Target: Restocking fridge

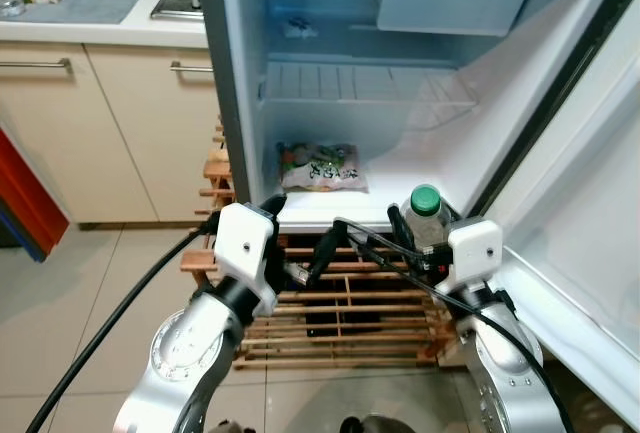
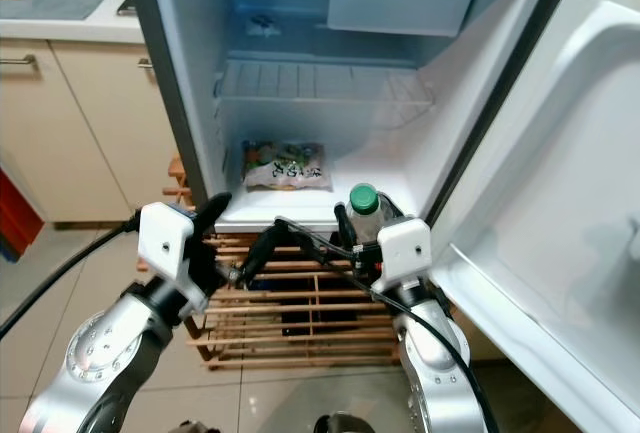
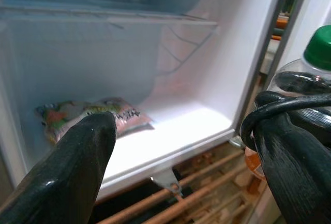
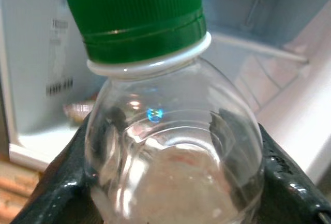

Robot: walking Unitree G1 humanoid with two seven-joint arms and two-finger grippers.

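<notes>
At the fridge [image 1: 440, 168] lip — bottle [image 1: 427, 215] upright, cap up, clamped in right end effector [image 1: 420, 238] — left end effector [image 1: 298, 238] apart.

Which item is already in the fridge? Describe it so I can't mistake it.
Look into the open fridge, at its white bottom floor under the wire shelf. A flat printed food packet lies there toward the back left. Unlike the clear, green-capped bottle in the right gripper, it is soft, flat and multicoloured.
</notes>
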